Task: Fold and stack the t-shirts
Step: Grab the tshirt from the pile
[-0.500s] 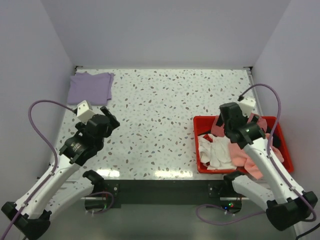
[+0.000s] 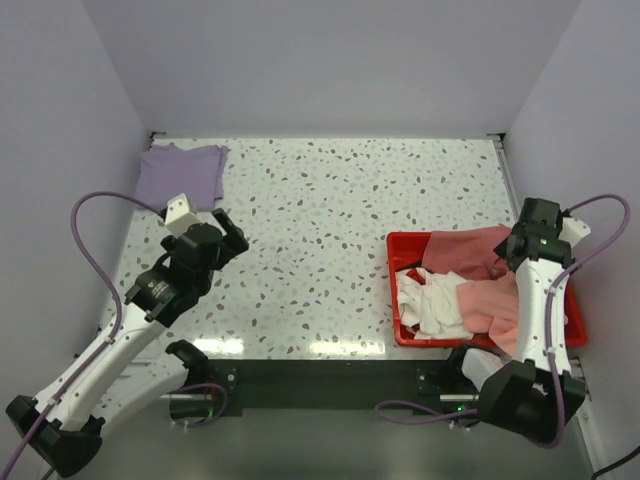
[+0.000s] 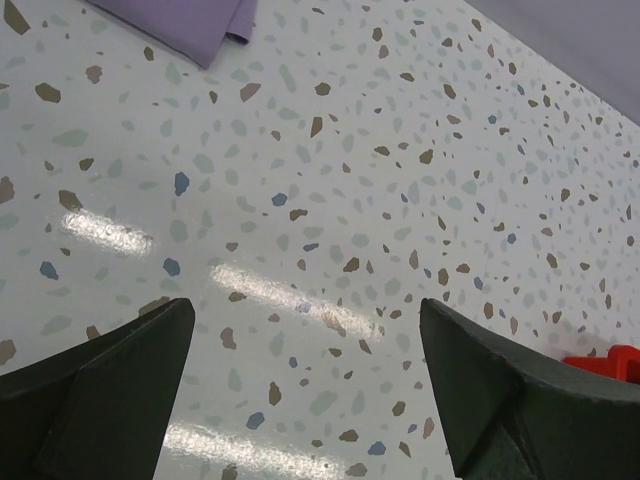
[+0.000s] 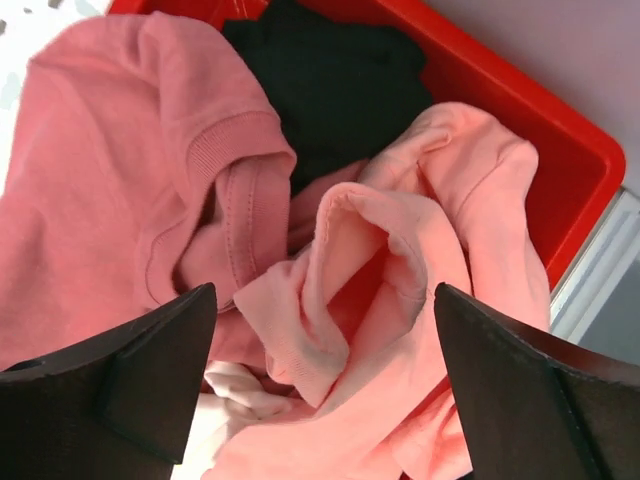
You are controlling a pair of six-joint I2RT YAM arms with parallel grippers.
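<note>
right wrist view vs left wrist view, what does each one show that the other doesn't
Only the right wrist view shows a salmon-pink t-shirt, a dusty pink t-shirt and a black t-shirt, crumpled together. Only the left wrist view shows an edge of the lavender t-shirt, on the speckled table. Shared: the red bin, just a corner from the left, and open jaws on the right gripper and left gripper.

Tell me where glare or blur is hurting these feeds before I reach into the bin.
Top external: glare bands along the table's near edge, red bin contents evenly lit. Left wrist: reflected light streaks across the table, the fingers dark and soft-edged. Right wrist: no glare, darker pink shirt sharp down to its collar stitching, black shirt a nearly featureless dark patch.
</note>
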